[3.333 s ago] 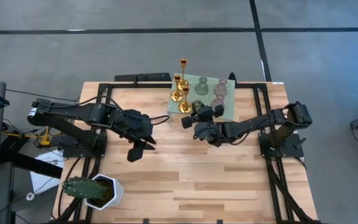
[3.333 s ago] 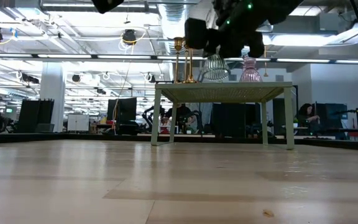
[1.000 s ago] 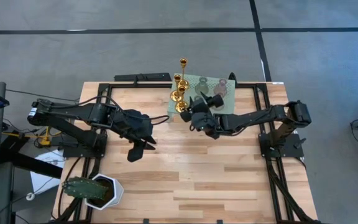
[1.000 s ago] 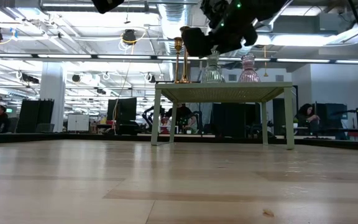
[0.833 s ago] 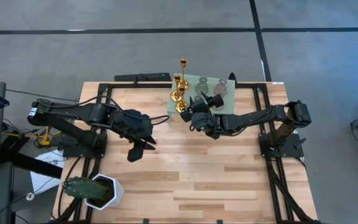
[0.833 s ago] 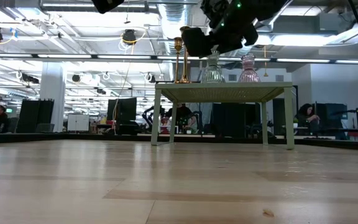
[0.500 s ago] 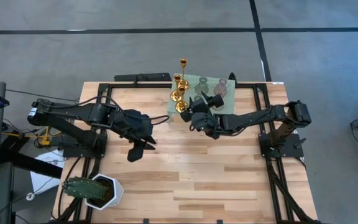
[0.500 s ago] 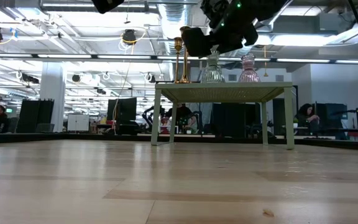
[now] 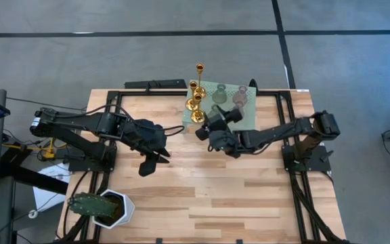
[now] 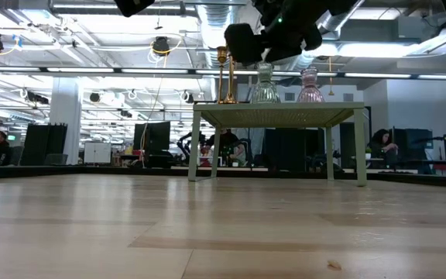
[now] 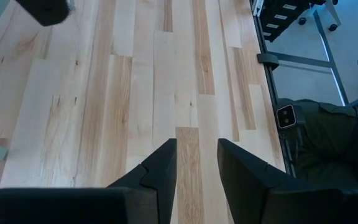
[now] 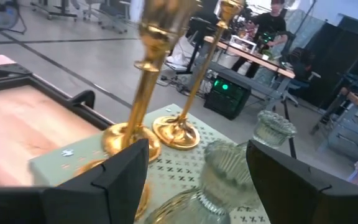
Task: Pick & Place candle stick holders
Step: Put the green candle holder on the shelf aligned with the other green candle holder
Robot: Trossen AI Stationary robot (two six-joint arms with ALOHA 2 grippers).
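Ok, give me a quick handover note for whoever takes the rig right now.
Right gripper: open, empty, at the mint stand's edge, by an upright pale green holder.
Left gripper: open, empty, waiting over the table.
Gold holders and a pink holder also stand on the stand; none visible on the table. All seven can't be counted.
Left: probably back the right arm off and confirm the count.

Right gripper blocks the middle of the stand's near edge; gold holder blurs close up, its top cut off.
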